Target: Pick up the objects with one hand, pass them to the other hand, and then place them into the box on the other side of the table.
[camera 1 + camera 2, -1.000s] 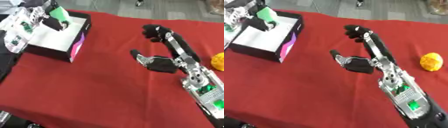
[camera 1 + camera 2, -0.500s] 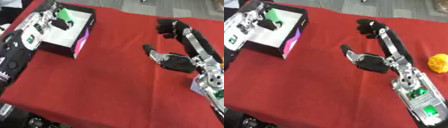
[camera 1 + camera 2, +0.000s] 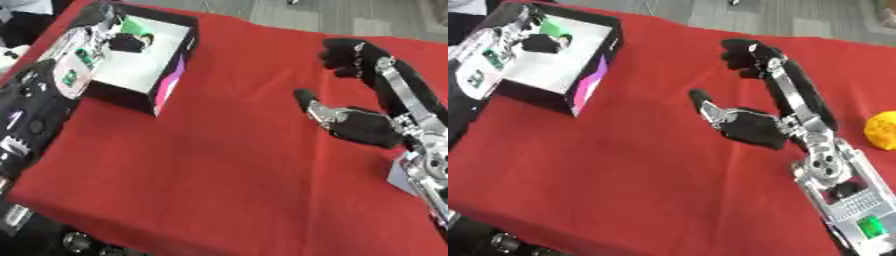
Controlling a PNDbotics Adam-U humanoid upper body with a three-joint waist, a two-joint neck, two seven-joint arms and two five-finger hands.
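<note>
A black box [image 3: 168,85] with a white inside and a pink side stands at the far left of the red tablecloth. My left hand [image 3: 87,52] reaches over it, its dark fingers curled on a small green object [image 3: 136,24] just above the box floor. Over the right half of the cloth my right hand [image 3: 754,127] is open, palm facing left, thumb out to the left and fingers [image 3: 745,55] pointing away, with nothing in it. A yellow rounded object [image 3: 881,131] lies on the cloth to its right.
The red cloth [image 3: 219,165] covers the table down to its near edge, where dark gear shows at the lower left. Grey floor lies beyond the far edge.
The whole picture has shifted, so the camera moved. My left hand stays over the box with the green object. The right hand keeps its open pose.
</note>
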